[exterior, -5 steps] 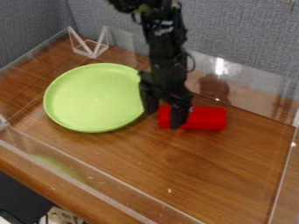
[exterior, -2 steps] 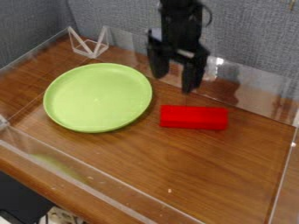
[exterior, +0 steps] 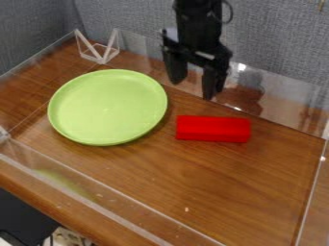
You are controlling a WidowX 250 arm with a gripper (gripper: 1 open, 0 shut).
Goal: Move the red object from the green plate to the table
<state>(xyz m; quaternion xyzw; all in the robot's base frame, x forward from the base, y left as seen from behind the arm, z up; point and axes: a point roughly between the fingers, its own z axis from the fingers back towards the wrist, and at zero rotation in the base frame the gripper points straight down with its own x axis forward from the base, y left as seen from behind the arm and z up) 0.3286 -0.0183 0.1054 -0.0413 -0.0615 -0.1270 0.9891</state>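
The red object (exterior: 214,129) lies flat on the table (exterior: 193,178), just right of the green plate (exterior: 107,106) and apart from its rim. Nothing rests on the plate. My gripper (exterior: 193,81) hangs above and behind the red block, pointing down, with its two black fingers spread wide and nothing between them. It does not touch the block.
Clear acrylic walls (exterior: 77,192) edge the tabletop on all sides. A small white wire stand (exterior: 98,45) sits in the back left corner behind the plate. Bare wood lies in front of the plate and the block.
A second ago my gripper was down at the red block beside the plate. It has since risen, leaving the block on the table, and has held still over the last half second.
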